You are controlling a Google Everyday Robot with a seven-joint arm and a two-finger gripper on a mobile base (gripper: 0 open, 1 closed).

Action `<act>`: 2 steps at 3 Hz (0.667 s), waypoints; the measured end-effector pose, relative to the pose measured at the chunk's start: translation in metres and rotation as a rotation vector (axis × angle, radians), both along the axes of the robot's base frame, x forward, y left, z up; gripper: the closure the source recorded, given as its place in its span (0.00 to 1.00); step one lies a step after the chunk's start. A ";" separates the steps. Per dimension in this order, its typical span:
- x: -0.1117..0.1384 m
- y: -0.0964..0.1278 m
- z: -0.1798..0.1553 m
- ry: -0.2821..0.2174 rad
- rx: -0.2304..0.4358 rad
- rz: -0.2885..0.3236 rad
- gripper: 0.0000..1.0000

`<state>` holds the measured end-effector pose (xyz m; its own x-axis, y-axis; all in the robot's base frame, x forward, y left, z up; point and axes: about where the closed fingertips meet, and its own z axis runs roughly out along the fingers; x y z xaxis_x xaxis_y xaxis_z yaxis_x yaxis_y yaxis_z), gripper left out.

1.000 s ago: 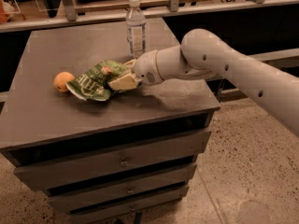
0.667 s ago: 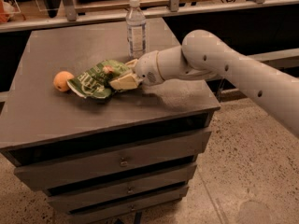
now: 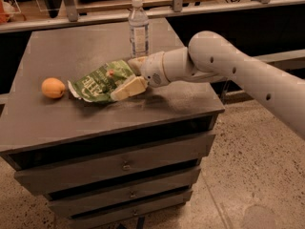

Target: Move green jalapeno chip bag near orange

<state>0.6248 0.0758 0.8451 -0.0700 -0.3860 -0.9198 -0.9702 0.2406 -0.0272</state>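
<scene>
The green jalapeno chip bag (image 3: 97, 82) lies crumpled on the grey cabinet top (image 3: 71, 46), left of centre. The orange (image 3: 53, 88) sits just to its left, a small gap away from the bag's pale torn edge. My gripper (image 3: 127, 79) reaches in from the right on a white arm (image 3: 224, 63). It is open at the bag's right end, one pale finger (image 3: 129, 87) in front of the bag and the other behind it. The bag rests on the top.
A clear water bottle (image 3: 138, 27) stands upright just behind the gripper. The cabinet has drawers (image 3: 124, 165) below its front edge. Shelving and rails run along the back. Speckled floor (image 3: 248, 166) lies to the right.
The orange has shifted a little to the left, opening a small gap from the bag. The gripper and bag have barely moved.
</scene>
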 end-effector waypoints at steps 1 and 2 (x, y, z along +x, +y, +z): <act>0.007 -0.008 0.010 -0.006 0.027 -0.031 0.00; 0.027 -0.045 0.026 -0.053 0.020 -0.113 0.00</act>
<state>0.6515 0.0312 0.8715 -0.0627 -0.3605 -0.9307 -0.9344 0.3489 -0.0722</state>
